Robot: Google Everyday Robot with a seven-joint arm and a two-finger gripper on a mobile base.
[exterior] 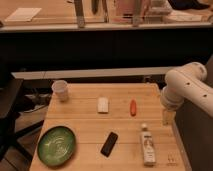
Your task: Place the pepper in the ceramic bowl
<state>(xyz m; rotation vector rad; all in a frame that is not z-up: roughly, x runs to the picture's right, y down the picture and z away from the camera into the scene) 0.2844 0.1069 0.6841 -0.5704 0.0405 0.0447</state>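
Red pepper [132, 106] lies front-to-back; gripper [167, 116] hangs at table's [85, 125] right edge.

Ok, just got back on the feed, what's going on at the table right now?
Nothing is being handled yet. The robot's gripper hangs open and empty by the right edge of the wooden table, touching nothing. The pepper lies untouched right of centre. The green ceramic bowl sits empty at the front left corner. A white cup, a white block, a flat black object and a bottle on its side are there too.
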